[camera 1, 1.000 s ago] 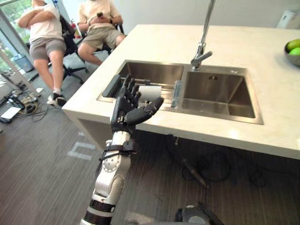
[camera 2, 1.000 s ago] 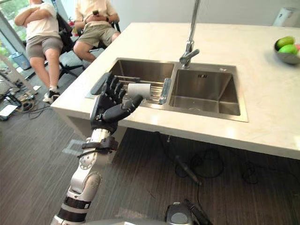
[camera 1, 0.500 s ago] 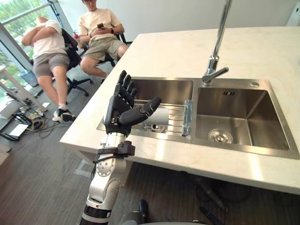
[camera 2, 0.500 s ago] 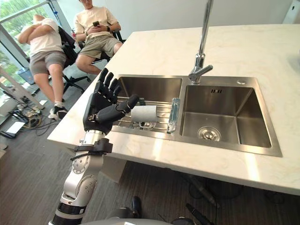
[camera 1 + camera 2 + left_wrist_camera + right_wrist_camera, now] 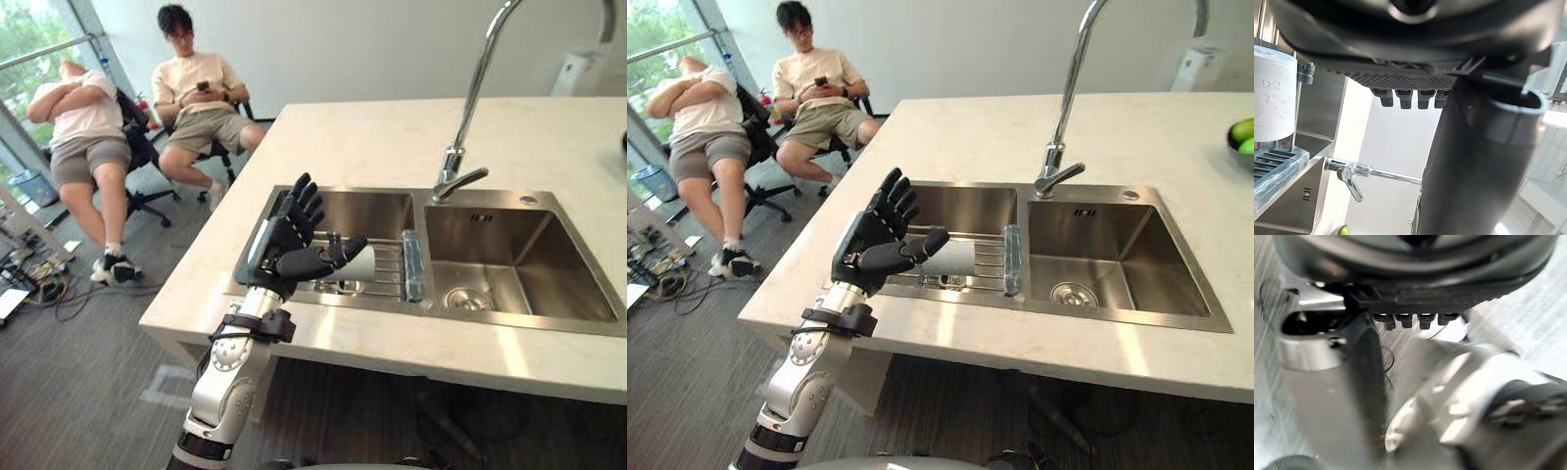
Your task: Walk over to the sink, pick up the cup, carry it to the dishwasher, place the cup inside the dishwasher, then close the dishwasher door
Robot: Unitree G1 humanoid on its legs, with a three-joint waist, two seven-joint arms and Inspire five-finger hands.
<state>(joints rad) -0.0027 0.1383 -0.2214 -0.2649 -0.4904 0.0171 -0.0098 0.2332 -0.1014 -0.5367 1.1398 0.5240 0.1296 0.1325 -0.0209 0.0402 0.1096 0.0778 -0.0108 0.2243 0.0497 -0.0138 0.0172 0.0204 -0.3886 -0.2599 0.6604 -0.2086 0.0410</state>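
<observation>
Left hand (image 5: 286, 243) black. Cup (image 5: 951, 258) white (faint embossed marks on its side in the left wrist view). Sink (image 5: 549, 299) brushed silver steel, tap (image 5: 468, 117) shiny chrome, rack (image 5: 387, 257) thin silver bars with a clear bluish end piece. Counter (image 5: 392, 147) cream with faint pale veining. Floor (image 5: 78, 382) dark grey, fine stripes. Fruit (image 5: 1244, 132) green. Seated person (image 5: 191, 98) in cream shirt and khaki shorts; other person (image 5: 83, 127) in pale pink shirt, grey shorts, white and black shoes.
</observation>
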